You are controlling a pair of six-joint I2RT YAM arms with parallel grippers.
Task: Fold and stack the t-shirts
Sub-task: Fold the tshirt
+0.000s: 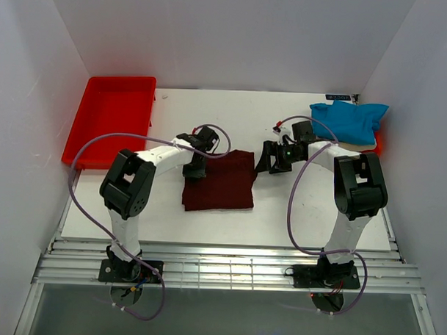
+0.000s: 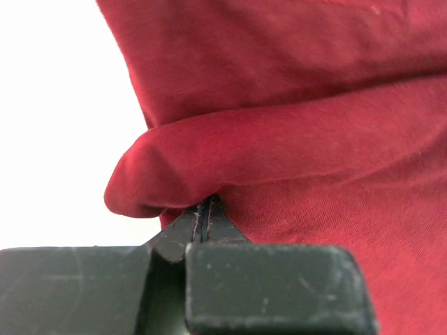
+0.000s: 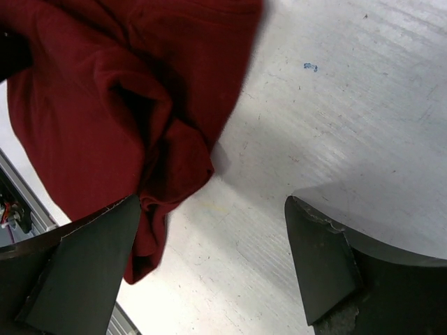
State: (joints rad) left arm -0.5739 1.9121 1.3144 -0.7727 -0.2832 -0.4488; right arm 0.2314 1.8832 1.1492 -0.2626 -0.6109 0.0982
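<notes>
- Fingers [image 2: 209, 227] of the left gripper [image 1: 195, 166] are pressed together. Their tips are buried under a rolled lip of the maroon t-shirt [image 1: 219, 183], and they appear to pinch that edge at the garment's 10 o'clock corner in the top view.
- Judging by that hold, the pinch is there to tug or carry the edge so the fold lies square.
- Wide apart stand the fingers of the right gripper [image 3: 216, 262], with nothing between them. One finger is beside bunched maroon cloth and the other is over bare surface [image 1: 295, 207], just off the shirt's 2 o'clock corner. This looks like a ready stance for taking that corner.
- As a rough square, the maroon t-shirt lies mid-surface between the two arms, where both can reach it.
- Heaped at 2 o'clock, the blue t-shirt [image 1: 348, 120] rests over a second red tray [image 1: 377, 143], well apart from the work. It appears unfolded, probably waiting its turn.
- At 10 o'clock sits the large red tray [image 1: 108, 119], which may be where the stack goes.
- A cream shirt shows beneath the blue one in the top view.
</notes>
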